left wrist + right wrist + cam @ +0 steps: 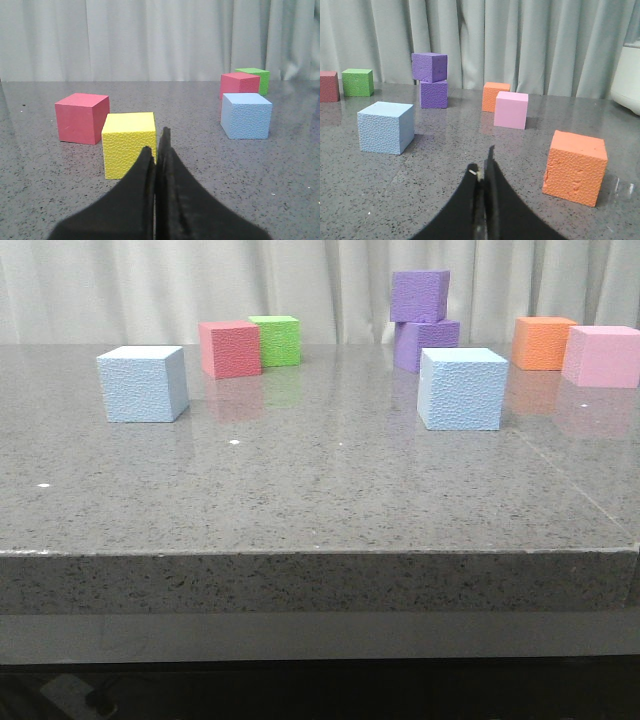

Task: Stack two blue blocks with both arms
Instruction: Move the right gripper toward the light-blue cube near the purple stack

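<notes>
Left blue block (143, 384) on bench (320, 490) left side, right blue block (462, 389) right of centre, well apart. Foam: likely light, squashy, pebbled skin grippy; take by opposite flat sides. My left pincer (156, 145) fingers together, empty. My right pincer (483, 167) together, empty.
</notes>
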